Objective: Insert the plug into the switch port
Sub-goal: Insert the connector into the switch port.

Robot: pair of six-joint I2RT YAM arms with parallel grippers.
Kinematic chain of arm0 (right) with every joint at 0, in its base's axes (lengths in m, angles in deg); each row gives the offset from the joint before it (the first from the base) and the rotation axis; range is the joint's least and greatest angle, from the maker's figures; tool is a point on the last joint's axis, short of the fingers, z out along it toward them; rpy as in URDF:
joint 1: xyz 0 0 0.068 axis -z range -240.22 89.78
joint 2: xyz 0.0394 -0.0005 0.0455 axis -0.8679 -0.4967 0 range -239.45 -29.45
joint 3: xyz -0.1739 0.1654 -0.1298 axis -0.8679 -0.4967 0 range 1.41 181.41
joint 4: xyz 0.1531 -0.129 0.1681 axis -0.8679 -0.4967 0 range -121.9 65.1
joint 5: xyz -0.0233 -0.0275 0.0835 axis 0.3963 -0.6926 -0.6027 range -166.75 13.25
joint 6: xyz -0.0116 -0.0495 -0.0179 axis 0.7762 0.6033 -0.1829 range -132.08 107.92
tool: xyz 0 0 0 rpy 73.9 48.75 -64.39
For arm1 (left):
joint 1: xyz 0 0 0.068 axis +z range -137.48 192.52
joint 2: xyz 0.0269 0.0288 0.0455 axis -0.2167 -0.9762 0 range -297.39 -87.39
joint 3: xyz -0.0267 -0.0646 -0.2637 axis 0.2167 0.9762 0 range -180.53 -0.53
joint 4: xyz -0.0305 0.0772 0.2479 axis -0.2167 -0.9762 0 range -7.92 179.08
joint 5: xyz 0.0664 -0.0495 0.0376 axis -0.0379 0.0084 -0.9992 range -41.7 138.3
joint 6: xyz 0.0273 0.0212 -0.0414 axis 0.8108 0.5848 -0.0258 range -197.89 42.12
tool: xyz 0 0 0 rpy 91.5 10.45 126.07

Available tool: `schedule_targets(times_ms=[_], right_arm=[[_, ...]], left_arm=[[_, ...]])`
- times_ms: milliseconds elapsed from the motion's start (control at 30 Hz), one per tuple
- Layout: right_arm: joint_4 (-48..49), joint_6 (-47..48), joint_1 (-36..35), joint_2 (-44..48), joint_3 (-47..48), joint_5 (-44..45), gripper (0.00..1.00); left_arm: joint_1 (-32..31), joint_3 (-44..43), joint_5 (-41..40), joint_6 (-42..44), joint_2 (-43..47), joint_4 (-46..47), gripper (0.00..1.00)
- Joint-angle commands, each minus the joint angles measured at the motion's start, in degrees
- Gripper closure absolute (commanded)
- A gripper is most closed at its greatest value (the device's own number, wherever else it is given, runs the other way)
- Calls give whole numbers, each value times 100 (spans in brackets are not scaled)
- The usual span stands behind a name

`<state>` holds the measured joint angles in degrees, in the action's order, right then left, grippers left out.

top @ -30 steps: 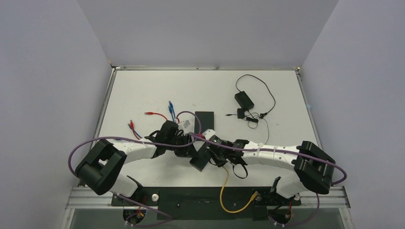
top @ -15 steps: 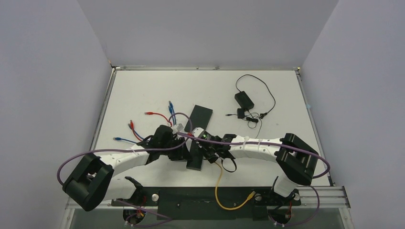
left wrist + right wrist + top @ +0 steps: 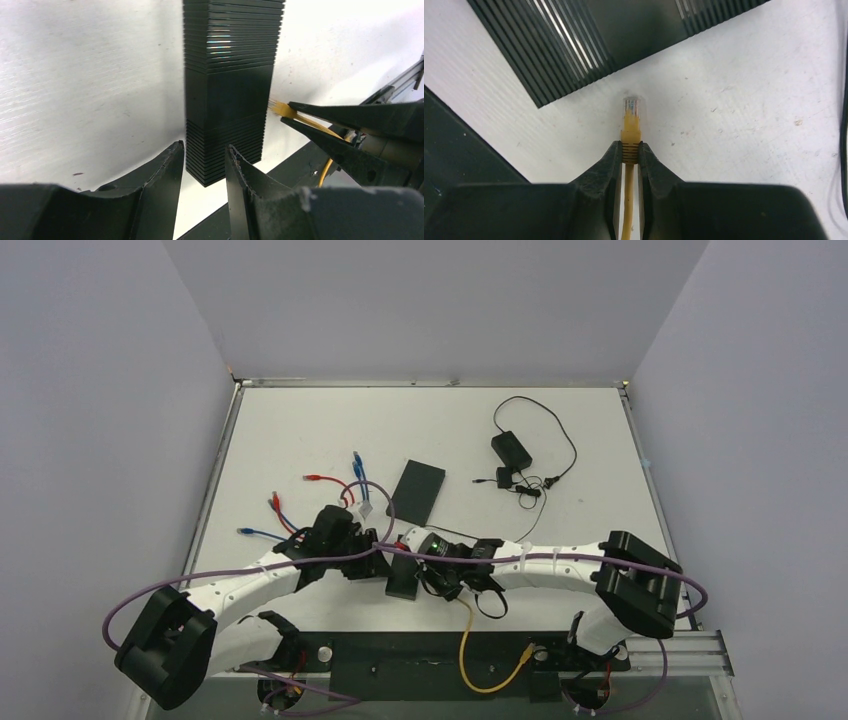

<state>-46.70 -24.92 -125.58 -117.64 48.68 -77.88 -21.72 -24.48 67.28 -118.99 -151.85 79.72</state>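
The right gripper [image 3: 630, 150] is closed on the boot of a yellow plug [image 3: 631, 116]. The clear tip juts straight ahead along the line of the fingers, and the yellow cable [image 3: 463, 645] trails back toward the robot's base. Just ahead of that tip, across a narrow strip of bare table [image 3: 734, 100], lies the black ribbed switch [image 3: 614, 30]. Its edge runs at a slant to the plug's long axis, not square to it.

From the left wrist, the plug tip sits just beside one long side of the switch, not yet touching. The left gripper [image 3: 205, 150] straddles the switch's near end and is part open, not clamped on it. The switch's long axis runs away from the robot, so the plug meets it broadside.

No port can be made out on the side facing the plug — only ribs show. The insertion likely depends on finding the ported face and squaring the plug to it, and the right arm is the one placed to drive it in.
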Motion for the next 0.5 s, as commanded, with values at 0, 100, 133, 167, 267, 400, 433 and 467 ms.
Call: schedule_targets(times_ms=[0,100,133,167,267,400,433,467], right_arm=[[104,-18,-193,343,-84,6,100],[142,60,-342,384,-77,67,100],[172,119,-375,391,-77,77,100],[243,186,-432,396,-86,84,100],[384,315,-566,401,-123,94,100],[562,437,-636,335,-146,358,100],[616,475,-640,323,-140,385,100],[642,488,-654,318,-140,414,100]], left_arm=[[78,-238,-203,98,72,-243,67],[90,-251,-223,93,30,-254,67],[92,-264,-205,93,21,-248,67],[93,-266,-199,91,15,-238,67],[93,-293,-118,103,12,-221,67],[93,-304,-17,134,3,-228,67],[97,-315,0,154,-3,-236,67],[95,-318,9,159,-8,-238,67]])
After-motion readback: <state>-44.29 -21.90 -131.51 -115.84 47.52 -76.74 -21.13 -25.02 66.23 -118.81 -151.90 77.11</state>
